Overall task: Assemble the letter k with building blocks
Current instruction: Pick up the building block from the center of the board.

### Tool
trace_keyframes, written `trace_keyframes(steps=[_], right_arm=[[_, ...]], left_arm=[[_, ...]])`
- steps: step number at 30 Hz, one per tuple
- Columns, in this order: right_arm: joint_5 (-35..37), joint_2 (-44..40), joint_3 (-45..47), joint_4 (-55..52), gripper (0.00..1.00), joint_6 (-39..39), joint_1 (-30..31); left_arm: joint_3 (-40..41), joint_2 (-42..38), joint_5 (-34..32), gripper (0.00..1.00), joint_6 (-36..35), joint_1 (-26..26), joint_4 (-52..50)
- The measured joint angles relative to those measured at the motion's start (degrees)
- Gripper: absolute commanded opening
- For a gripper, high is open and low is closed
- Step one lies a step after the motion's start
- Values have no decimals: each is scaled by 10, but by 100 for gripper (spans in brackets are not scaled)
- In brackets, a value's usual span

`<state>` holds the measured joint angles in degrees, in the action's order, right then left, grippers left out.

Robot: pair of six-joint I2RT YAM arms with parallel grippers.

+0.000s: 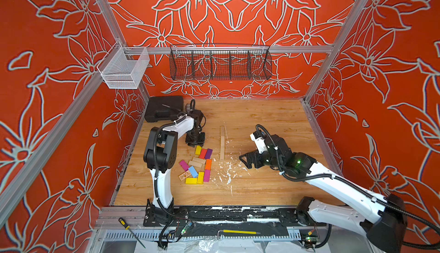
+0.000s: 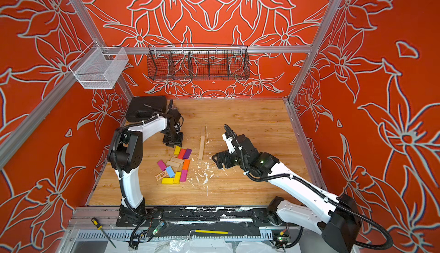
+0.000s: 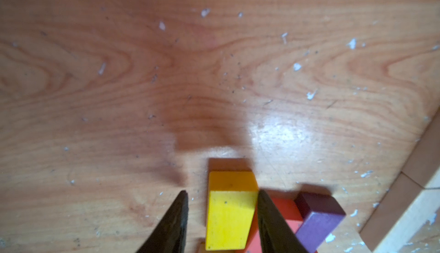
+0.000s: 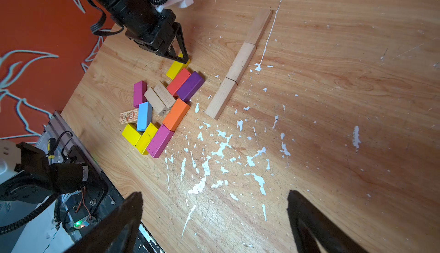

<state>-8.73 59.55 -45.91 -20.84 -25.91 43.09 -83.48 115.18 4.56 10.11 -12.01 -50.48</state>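
Note:
A loose pile of coloured building blocks [image 1: 197, 166] lies left of centre on the wooden table. At its far end a yellow block [image 3: 228, 220] lies beside a red block [image 3: 285, 209] and a purple block [image 3: 319, 220]. My left gripper [image 3: 222, 192] straddles this yellow block [image 1: 198, 150]. One finger touches its side and a gap shows at the other, so the gripper is open. Three plain wood blocks [image 1: 222, 142] lie end to end in a straight line right of the pile. My right gripper [image 4: 215, 193] hovers wide open and empty over white flecks, right of that line [image 2: 202, 142].
White flecks [image 1: 226, 168] are scattered near the table's middle. A black case [image 1: 164, 107] sits at the back left corner behind the left arm. A black wire basket [image 1: 220, 62] and a white mesh basket [image 1: 123, 68] hang on the walls. A screwdriver [image 1: 128, 228] lies on the front rail.

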Motion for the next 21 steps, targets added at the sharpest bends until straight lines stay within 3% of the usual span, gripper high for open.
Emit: trace_keyframes(steps=[12, 21], right_arm=[[18, -13, 0, -2, 96, -5, 0], [108, -47, 2, -16, 97, -41, 0]], left_arm=[[0, 6, -7, 26, 16, -4, -10], [-18, -5, -3, 24, 19, -9, -29]])
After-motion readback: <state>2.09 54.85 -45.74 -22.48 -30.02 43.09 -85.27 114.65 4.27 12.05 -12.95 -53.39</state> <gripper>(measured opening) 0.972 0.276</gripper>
